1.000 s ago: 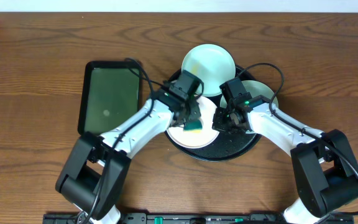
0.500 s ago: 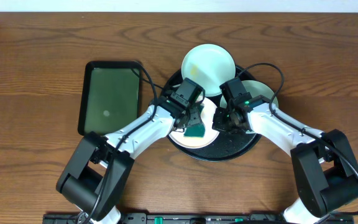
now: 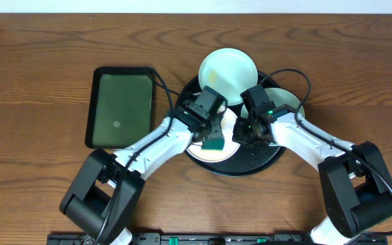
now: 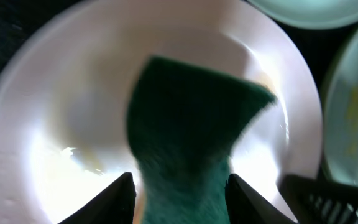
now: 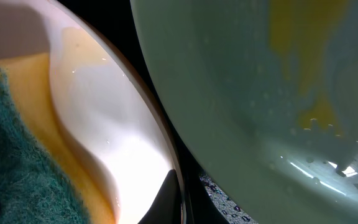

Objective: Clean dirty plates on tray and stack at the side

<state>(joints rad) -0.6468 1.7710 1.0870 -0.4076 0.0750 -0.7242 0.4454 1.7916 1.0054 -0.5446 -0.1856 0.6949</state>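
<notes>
The left gripper (image 4: 180,202) held its jaws part open astride a sponge (image 4: 191,118) on the white plate (image 4: 36,124) in the tray (image 3: 267,162), grip unclear, while the right gripper (image 3: 242,133) kept its jaws closed at that plate's rim.

- Round black tray (image 3: 254,162) is crowded: three plates (image 3: 228,67) fill it, with the left arm (image 3: 156,139) and right arm (image 3: 308,141) meeting over its middle.
- Green rectangular tray (image 3: 120,105) sits just left.
- Bare tabletop (image 3: 33,88) lies open far left and right.
</notes>
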